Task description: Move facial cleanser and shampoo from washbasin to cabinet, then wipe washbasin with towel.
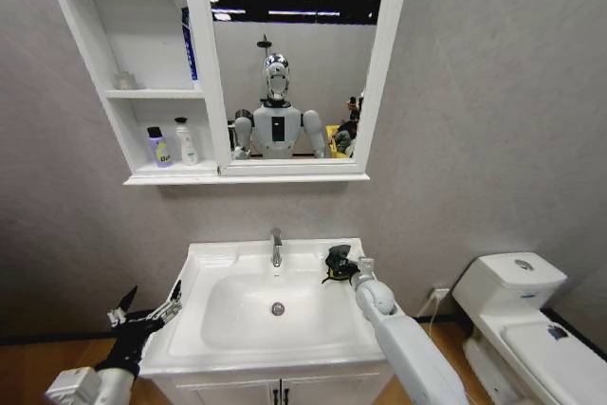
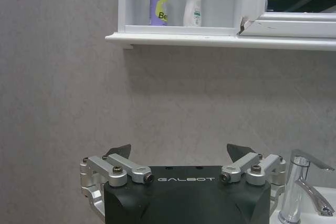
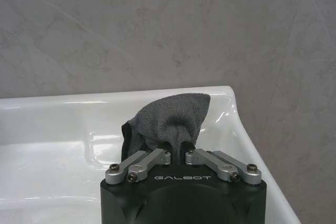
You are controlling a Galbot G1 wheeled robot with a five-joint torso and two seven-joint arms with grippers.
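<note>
Two bottles (image 1: 173, 143) already stood in cabinet (image 1: 142, 64). Towel (image 3: 170, 121) pinched by right gripper (image 1: 343, 266) at washbasin (image 1: 218, 348) back-right rim; bowl lies leftward. Left gripper (image 1: 144, 308) held spread beside left rim.

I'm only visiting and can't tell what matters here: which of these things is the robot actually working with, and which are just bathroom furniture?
Part of the job:
- washbasin
- towel, pinched in the right gripper
- cabinet
- purple bottle and white bottle, on its bottom shelf
- left gripper, open beside the basin

Just there:
- mirror
- toilet
- tap
</note>
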